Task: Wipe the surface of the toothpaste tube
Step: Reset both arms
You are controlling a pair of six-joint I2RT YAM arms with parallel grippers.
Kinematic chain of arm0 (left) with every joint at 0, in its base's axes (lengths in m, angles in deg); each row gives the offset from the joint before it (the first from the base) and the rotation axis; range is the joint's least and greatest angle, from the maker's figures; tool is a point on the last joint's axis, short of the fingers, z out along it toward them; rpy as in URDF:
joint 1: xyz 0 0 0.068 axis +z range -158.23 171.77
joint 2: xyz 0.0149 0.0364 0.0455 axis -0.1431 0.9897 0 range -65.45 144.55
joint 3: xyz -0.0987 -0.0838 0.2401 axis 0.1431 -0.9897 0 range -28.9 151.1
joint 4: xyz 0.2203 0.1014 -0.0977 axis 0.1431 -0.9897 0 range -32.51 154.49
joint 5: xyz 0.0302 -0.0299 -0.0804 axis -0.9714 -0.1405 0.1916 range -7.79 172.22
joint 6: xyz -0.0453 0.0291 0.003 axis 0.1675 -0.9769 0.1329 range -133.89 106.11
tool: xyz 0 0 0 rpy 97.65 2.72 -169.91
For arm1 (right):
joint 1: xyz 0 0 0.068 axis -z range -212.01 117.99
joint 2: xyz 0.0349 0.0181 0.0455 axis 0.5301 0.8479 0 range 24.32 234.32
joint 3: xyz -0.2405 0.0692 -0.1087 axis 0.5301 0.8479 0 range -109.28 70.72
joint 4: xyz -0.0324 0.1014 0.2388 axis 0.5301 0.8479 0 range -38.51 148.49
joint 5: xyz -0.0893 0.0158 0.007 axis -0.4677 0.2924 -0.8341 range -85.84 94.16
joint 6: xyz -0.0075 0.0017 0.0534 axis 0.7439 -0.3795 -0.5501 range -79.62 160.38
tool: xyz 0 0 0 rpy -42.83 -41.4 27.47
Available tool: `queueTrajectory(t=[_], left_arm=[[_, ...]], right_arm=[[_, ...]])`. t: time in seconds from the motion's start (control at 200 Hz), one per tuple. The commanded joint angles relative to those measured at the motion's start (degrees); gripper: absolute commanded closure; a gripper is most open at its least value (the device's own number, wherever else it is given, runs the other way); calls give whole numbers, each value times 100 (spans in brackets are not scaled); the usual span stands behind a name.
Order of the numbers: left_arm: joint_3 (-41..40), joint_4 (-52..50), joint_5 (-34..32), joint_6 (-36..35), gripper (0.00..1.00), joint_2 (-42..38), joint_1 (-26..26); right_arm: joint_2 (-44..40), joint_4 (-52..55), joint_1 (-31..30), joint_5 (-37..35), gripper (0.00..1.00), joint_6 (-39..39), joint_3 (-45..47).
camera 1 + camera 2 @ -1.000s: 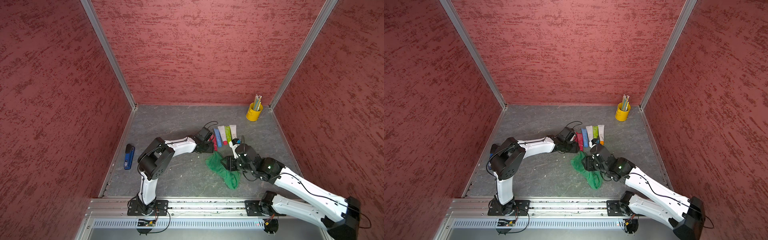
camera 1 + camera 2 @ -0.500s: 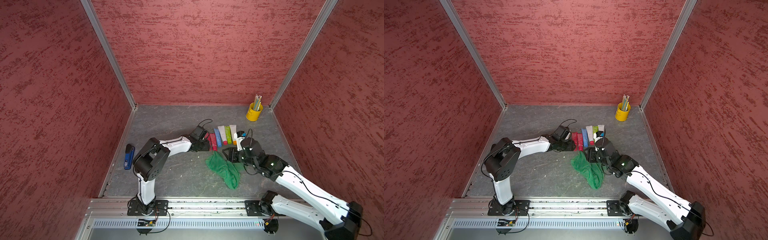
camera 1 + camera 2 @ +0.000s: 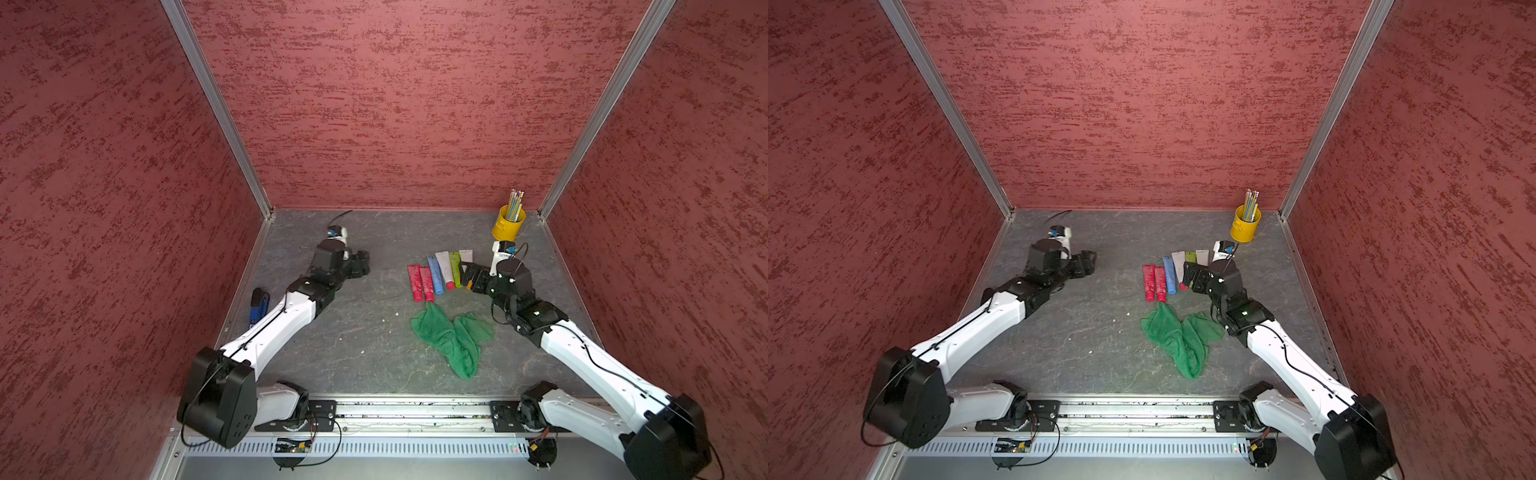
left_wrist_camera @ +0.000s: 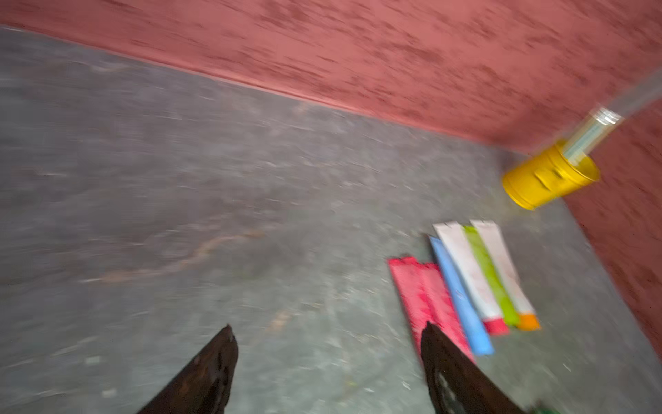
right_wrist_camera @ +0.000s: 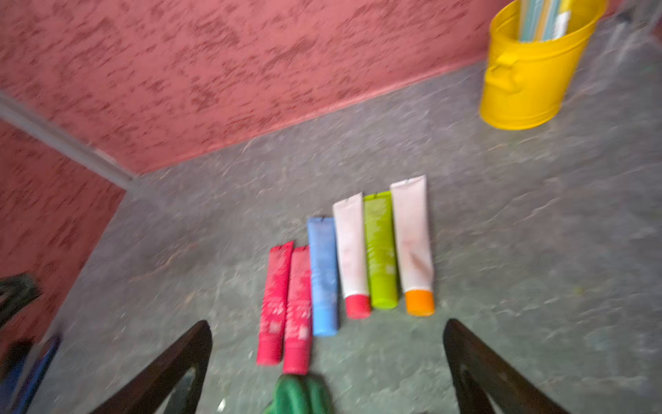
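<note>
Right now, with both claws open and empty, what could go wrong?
The toothpaste tubes lie packed side by side, so the open right gripper beside them might shove neighbours while picking one.
The green cloth reaches a red tube at its cap; lifting it could drag that tube.
The yellow cup of pencils stands close behind that gripper; a swing might tip it.
</note>
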Motion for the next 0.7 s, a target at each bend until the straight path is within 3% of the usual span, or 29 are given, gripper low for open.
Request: queueTrajectory(t=[0.0, 0.045, 0.055, 0.07, 0.155, 0.286, 0.386, 0.456, 0.561, 0.696], left_arm=[[-617, 595, -58, -753, 17, -367, 632], [-879, 892, -462, -1041, 16, -493, 760], [-921, 940, -552, -1082, 6, -510, 787], [-975, 1000, -685, -1141, 0, -534, 838], [-1121, 1056, -899, -1258, 0, -532, 1206], [-1355, 1435, 248, -1251, 0, -333, 1832], [-2085, 2957, 225, -1936, 0, -106, 1802], [-2437, 3850, 141, -1981, 0, 110, 1853], [-2558, 4425, 339, -1873, 0, 437, 1894], [-2599, 4729, 582, -1770, 0, 595, 1927]], right_arm=[[222, -1561, 358, -1061, 1, 693, 284], [325, -2147, 454, -1431, 1, 990, 494], [354, -2279, 469, -1520, 1, 1055, 540], [391, -2483, 496, -1657, 1, 1143, 617], [566, -3675, 677, -2329, 1, 1808, 1047], [936, -5270, 1137, -2672, 1, 2593, 1671], [1281, -5575, 1573, -2610, 1, 2616, 1915], [1457, -5755, 1787, -2429, 1, 2508, 2138], [1576, -6396, 2025, -2034, 1, 2016, 2617], [1573, -7084, 2161, -1840, 1, 2052, 2920]])
